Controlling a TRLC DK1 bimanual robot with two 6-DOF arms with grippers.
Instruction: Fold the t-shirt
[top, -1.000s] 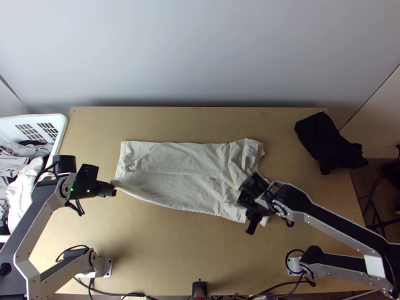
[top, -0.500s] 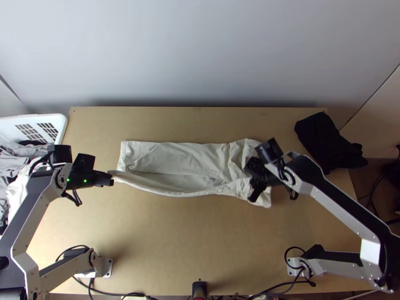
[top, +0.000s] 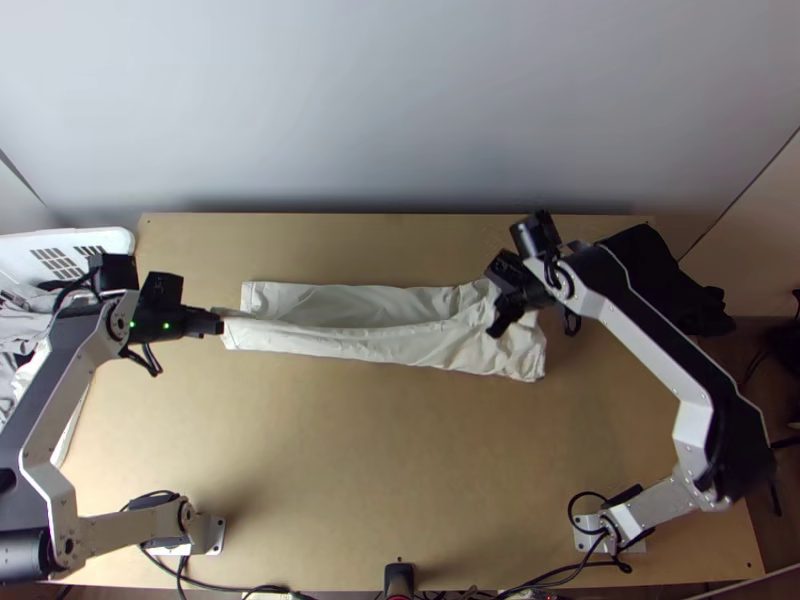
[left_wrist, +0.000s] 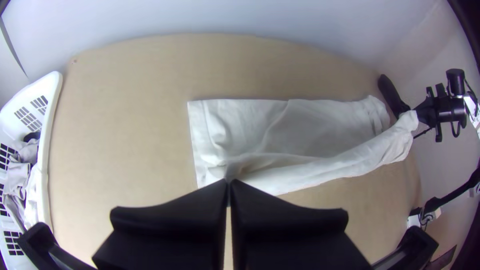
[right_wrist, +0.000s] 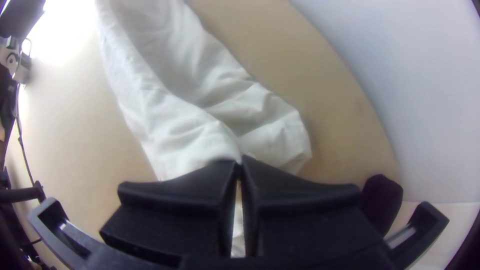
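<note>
Standing at the table's (top: 330, 450) left edge, a white laundry basket (top: 100, 238) holds a heap of grey and white clothes (top: 20, 335), and the left arm crosses in front of part of it. At the right edge lies a bunched black cloth (top: 703, 303), partly hidden under the right arm, which passes above it. Cables (top: 205, 583) run along the near edge, around a small black device (top: 399, 578) that sits between the two arm bases. Over the shirt itself, the right gripper (top: 497, 325) covers a bit of the rumpled end.

The pale t-shirt (top: 370, 345) is across the middle of the table, its long axis running left to right, roughly in line with the far edge. Its straight, banded end points left, and its creased, uneven end points right. The far part rests on the wood, while the near part is raised and slung between the grippers, dipping in the middle and leaving a hollow beneath.

The left gripper (top: 220, 325) has its fingers pressed together on the near part of the banded end. The right gripper's fingertips meet on a pinch of fabric near the other end, with loose cloth spreading around them.
</note>
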